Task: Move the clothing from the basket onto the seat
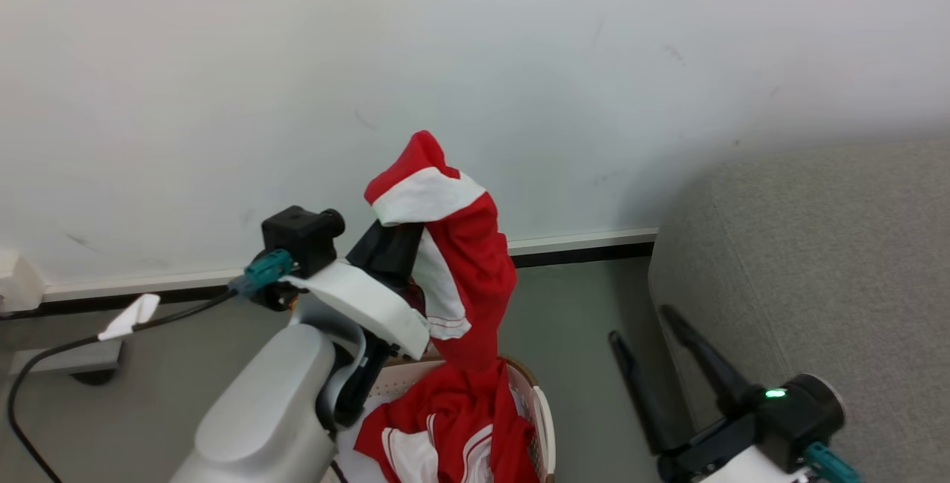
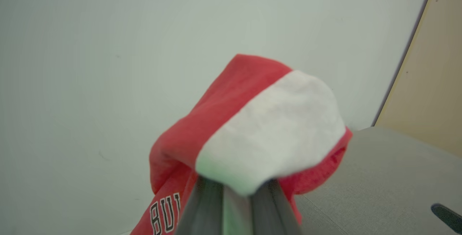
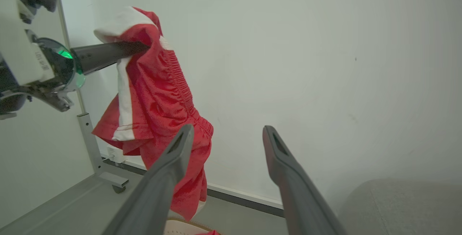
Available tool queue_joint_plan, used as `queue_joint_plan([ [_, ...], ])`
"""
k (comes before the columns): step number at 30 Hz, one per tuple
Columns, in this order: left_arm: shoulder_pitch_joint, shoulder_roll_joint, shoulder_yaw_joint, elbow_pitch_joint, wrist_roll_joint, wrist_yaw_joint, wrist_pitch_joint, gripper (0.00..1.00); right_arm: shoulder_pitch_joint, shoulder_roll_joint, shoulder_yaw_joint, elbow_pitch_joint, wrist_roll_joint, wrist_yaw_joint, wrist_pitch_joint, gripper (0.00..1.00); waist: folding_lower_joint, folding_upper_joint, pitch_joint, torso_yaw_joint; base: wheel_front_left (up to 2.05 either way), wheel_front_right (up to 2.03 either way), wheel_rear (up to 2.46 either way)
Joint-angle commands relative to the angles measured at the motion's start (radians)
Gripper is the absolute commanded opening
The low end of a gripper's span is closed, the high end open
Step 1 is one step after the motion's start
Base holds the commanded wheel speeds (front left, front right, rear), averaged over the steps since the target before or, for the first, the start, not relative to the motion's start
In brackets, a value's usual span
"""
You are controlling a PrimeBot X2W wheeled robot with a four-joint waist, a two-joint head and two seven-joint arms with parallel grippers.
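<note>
Pale wall point(image 1: 475, 60) across the whole background, carries a few faint dark scuffs point(image 1: 364, 119). At the foot of the wall, white baseboard point(image 1: 579, 242) with a dark strip beneath. Out from the wall, smooth grey floor point(image 1: 571, 305). Against the wall at the far left of the head view, small white box point(image 1: 16, 283) at baseboard height. Just in front of the wall there, 1 flat grey foot point(image 1: 67, 357) on the floor, dark caster point(image 1: 90, 378) under it. In the right wrist view, pale metal post point(image 3: 86, 134) upright close to the wall. In the left wrist view, beige panel point(image 2: 429, 83) meets the wall's right edge at a dark seam.
</note>
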Motion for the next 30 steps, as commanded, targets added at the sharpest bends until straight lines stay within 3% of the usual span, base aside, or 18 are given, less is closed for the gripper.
queue_joint_plan([
  [1,-0.013,-0.006,-0.008,-0.009,-0.003,-0.001,0.005,0.0,-0.027,-0.011,0.041,0.019,-0.003,-0.002,-0.003,1.0,-0.0001,-0.0001,0.0,0.01,0.0,0.0,0.0],
  [16,-0.019,-0.076,-0.088,-0.04,-0.009,-0.02,0.044,0.0,-0.215,-0.03,0.268,0.25,-0.054,-0.002,-0.002,1.0,-0.0001,-0.0001,-0.008,0.105,0.0,0.0,0.0],
  [30,0.011,-0.123,-0.194,-0.065,-0.036,-0.049,0.087,0.0,-0.293,0.018,0.277,0.385,-0.074,-0.002,-0.002,1.0,-0.0001,-0.0001,-0.02,0.197,0.0,0.0,0.0],
])
